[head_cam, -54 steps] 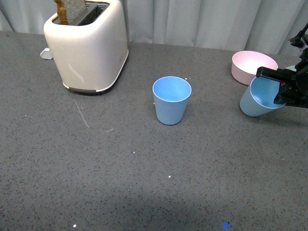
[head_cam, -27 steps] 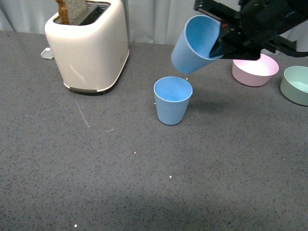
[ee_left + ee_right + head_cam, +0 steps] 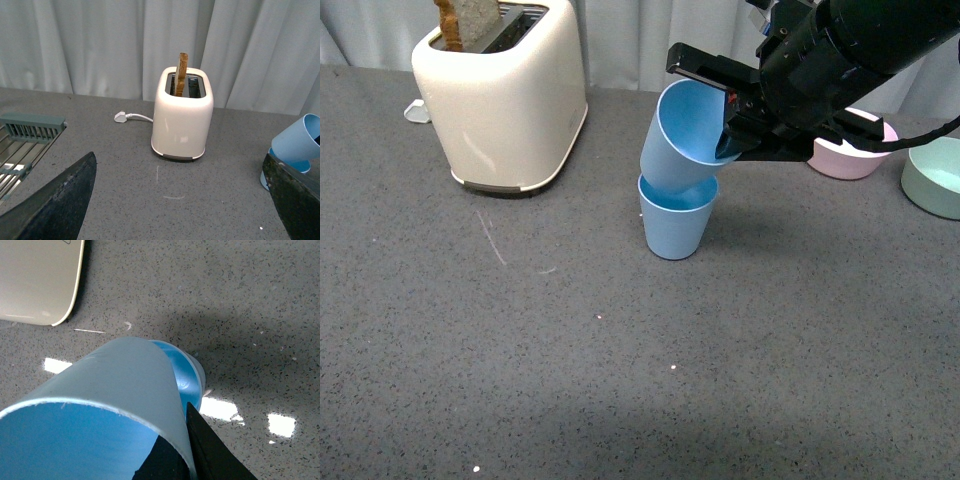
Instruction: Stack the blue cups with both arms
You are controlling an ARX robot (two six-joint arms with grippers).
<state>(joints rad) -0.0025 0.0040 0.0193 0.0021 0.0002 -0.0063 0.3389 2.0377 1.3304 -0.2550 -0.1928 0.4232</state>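
Observation:
One blue cup (image 3: 672,225) stands upright on the grey table (image 3: 520,330), right of the toaster. My right gripper (image 3: 732,128) is shut on the rim of the second blue cup (image 3: 682,140), which is tilted with its base resting in the mouth of the standing cup. The right wrist view shows the held cup (image 3: 115,390) close up, one finger (image 3: 212,452) outside its wall, and the standing cup (image 3: 189,375) under it. My left gripper (image 3: 180,200) is open and empty, its fingers (image 3: 55,205) wide apart, left of the cups; both cups (image 3: 295,147) show there.
A cream toaster (image 3: 505,95) with a slice of toast stands at the back left. A pink bowl (image 3: 850,155) and a green bowl (image 3: 935,180) sit at the back right behind my right arm. A dish rack (image 3: 25,145) shows in the left wrist view.
My right gripper has carried the held blue cup from the right side up and leftward, then down so that its base now sits in the mouth of the standing cup.

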